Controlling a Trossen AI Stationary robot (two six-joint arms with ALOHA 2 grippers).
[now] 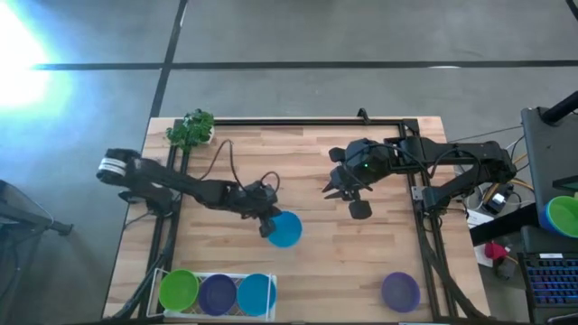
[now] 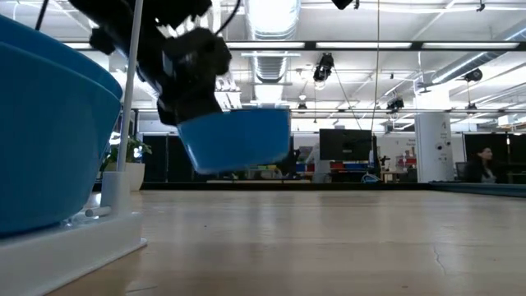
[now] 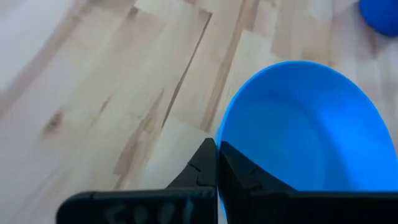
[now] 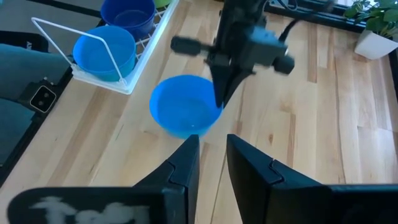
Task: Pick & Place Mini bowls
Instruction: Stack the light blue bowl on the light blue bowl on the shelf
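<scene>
Pale wooden planks make up the table (image 1: 343, 262), framed by dark rails, with a big hall of ceiling lamps and screens stretching away behind it. Over the middle of the table the left gripper (image 1: 268, 226) has its two fingers pinched tight on the rim of a blue bowl (image 1: 286, 229); from table height that bowl hangs tilted, clear of the wood. At the near left corner sits a white mesh tray (image 1: 161, 280) holding three mini bowls in a row: a green one (image 1: 179, 290) on the left, a purple one (image 1: 217, 293) in the middle, and a second blue one (image 1: 256, 293) on the right. Another purple bowl (image 1: 400, 291) sits alone on the wood toward the near right, well apart from everything else. Farther back and to the right the right gripper (image 1: 342, 190) hovers with its fingers parted a little and nothing between them. A leafy green toy plant (image 1: 191, 129) stands at the far left corner. Off the table's right edge, more stacked bowls (image 1: 564, 215) peek in, green over blue.
</scene>
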